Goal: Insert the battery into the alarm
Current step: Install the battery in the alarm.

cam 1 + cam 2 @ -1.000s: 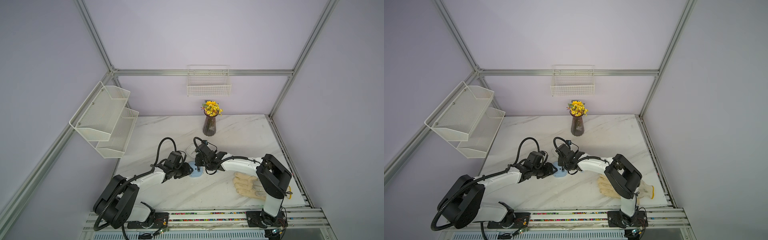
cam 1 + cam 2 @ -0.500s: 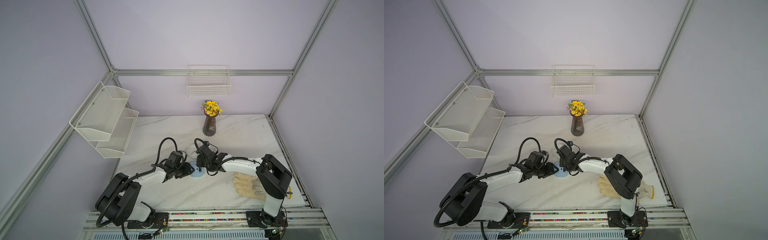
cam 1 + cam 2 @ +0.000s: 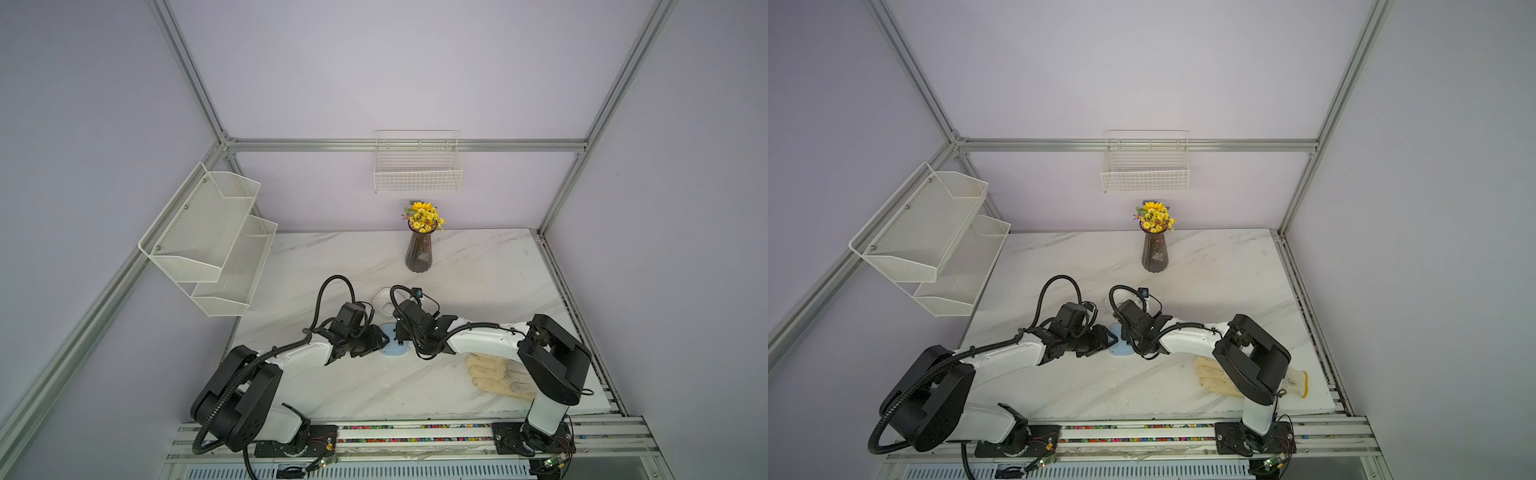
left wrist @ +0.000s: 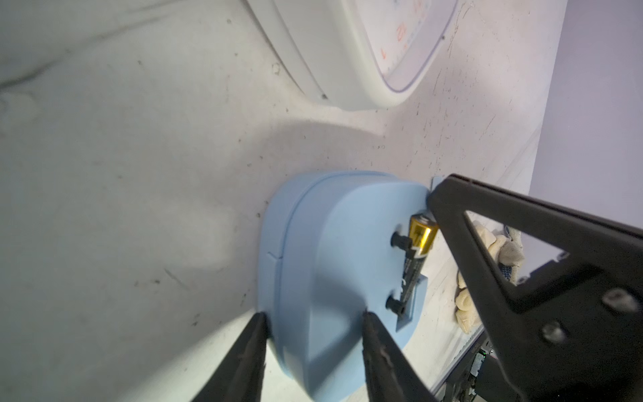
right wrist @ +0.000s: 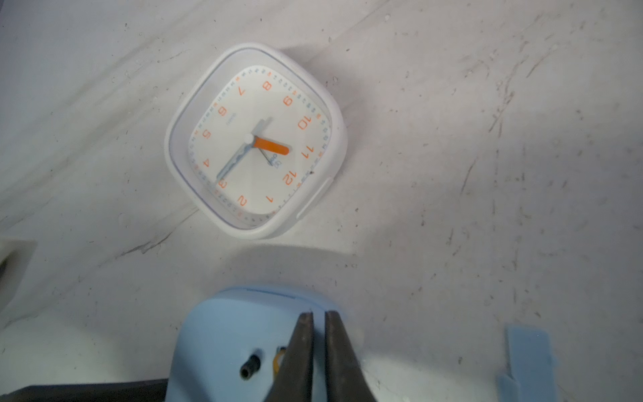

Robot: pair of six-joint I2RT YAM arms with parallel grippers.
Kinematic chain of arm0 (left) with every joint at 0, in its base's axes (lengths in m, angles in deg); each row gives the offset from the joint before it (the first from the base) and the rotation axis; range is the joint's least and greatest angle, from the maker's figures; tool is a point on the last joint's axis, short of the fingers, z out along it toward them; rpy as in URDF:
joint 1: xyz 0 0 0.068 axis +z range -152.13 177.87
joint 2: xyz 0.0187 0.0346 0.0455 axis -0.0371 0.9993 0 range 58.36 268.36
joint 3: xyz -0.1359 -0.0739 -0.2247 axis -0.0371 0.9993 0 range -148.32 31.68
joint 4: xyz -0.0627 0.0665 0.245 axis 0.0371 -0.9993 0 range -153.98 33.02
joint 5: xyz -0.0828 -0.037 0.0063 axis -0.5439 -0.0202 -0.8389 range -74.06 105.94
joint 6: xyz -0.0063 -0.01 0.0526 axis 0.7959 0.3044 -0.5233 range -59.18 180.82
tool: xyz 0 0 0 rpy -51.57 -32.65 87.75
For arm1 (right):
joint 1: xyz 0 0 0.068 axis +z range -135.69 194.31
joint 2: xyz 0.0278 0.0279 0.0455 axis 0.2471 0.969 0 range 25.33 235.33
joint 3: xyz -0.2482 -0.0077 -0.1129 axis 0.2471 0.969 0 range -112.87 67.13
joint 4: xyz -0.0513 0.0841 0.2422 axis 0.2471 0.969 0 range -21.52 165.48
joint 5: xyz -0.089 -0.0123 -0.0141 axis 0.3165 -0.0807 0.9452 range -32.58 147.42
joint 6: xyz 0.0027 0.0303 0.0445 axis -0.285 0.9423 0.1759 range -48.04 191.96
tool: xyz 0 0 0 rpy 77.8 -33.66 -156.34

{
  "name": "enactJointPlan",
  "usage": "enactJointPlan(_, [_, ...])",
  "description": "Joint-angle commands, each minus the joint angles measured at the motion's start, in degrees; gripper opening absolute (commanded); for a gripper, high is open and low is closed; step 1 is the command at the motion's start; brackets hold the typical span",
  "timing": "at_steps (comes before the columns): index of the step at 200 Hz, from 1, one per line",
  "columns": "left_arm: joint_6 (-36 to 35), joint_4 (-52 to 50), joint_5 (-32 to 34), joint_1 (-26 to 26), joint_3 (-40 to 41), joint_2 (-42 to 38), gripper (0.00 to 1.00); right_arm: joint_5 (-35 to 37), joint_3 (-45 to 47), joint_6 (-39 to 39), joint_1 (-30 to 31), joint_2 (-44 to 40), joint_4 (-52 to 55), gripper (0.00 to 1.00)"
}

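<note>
A light blue alarm (image 4: 330, 243) lies face down on the marble table, its back with two black knobs facing up. My left gripper (image 4: 313, 320) is shut on the alarm's edge, one finger on each side of the body. A gold and black battery (image 4: 419, 240) lies in the slot on the alarm's back, its gold end slightly raised. My right gripper (image 5: 319, 315) is shut with nothing between its jaws, and its tips rest at the battery's gold end. In both top views the two grippers meet over the alarm (image 3: 395, 351) (image 3: 1121, 351).
A white square clock (image 5: 255, 139) lies face up just behind the alarm. A loose blue cover piece (image 5: 529, 358) lies on the table beside it. A cream work glove (image 3: 498, 374) lies under the right arm. A vase of yellow flowers (image 3: 419, 253) stands farther back.
The right gripper has shifted slightly over the alarm's back. The left gripper has kept its hold and place.
</note>
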Motion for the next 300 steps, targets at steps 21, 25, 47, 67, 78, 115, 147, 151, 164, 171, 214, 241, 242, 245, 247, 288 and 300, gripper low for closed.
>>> enactJointPlan(21, [-0.24,-5.32,3.25,-0.72,1.11,1.96,0.44,-1.65,5.65,-0.55,3.18,0.88,6.99,0.12])
enactJointPlan(25, [-0.19,-5.39,3.19,-0.74,1.05,1.96,0.44,-1.46,5.84,-0.81,3.38,0.93,6.72,0.12])
enactJointPlan(47, [-0.19,-5.31,3.25,-0.82,1.19,1.80,0.44,-1.84,6.25,-1.02,3.50,0.47,6.30,0.12])
enactJointPlan(67, [-0.04,-5.31,3.42,-0.81,1.42,1.40,0.44,-1.99,5.89,-1.53,3.47,-1.21,6.10,0.12])
enactJointPlan(78, [-0.02,-5.31,3.42,-0.85,1.50,1.28,0.44,-2.04,4.99,-2.12,3.44,-2.28,6.08,0.13])
enactJointPlan(115, [-0.01,-5.35,3.42,-0.89,1.79,0.97,0.45,-4.09,1.15,-3.68,2.91,-4.14,5.32,0.14])
enactJointPlan(147, [0.14,-5.33,3.23,-0.90,1.31,-1.90,0.50,-6.15,-1.13,-3.06,1.23,-3.88,4.86,0.14])
enactJointPlan(151, [0.16,-5.32,3.25,-0.91,1.14,-2.22,0.50,-6.30,-1.24,-2.84,1.00,-3.89,4.90,0.14])
enactJointPlan(164, [0.31,-5.31,3.07,-0.91,0.52,-2.69,0.52,-6.53,-0.85,-2.37,0.55,-4.16,4.77,0.14])
enactJointPlan(171, [0.41,-5.24,2.83,-0.91,0.13,-2.70,0.52,-6.52,-0.39,-2.17,0.53,-4.59,4.53,0.14])
enactJointPlan(214, [1.03,-2.89,1.53,-0.89,-2.37,-0.59,0.56,-4.80,2.89,-0.58,0.27,-8.59,4.41,0.14])
enactJointPlan(241, [0.73,-1.80,1.63,-0.90,-4.01,2.74,0.60,-3.73,5.01,0.26,-0.14,-10.45,4.59,0.14])
enactJointPlan(242, [0.71,-1.84,1.65,-0.91,-4.04,2.74,0.60,-3.68,5.13,0.28,-0.15,-10.50,4.61,0.14])
enactJointPlan(245, [0.61,-1.74,1.73,-0.91,-4.29,2.89,0.60,-3.57,5.27,0.32,-0.21,-10.62,4.56,0.14])
enactJointPlan(247, [0.54,-1.72,1.75,-0.91,-4.44,2.98,0.61,-3.50,5.39,0.35,-0.20,-10.74,4.55,0.14])
enactJointPlan(288, [-0.62,0.30,0.54,-0.94,-7.90,6.52,0.62,-2.49,7.06,1.04,-0.72,-11.51,4.40,0.14])
enactJointPlan(300, [-1.13,1.31,-0.51,-1.40,-8.85,7.93,0.62,-2.52,7.43,1.24,-1.14,-11.75,4.26,0.14])
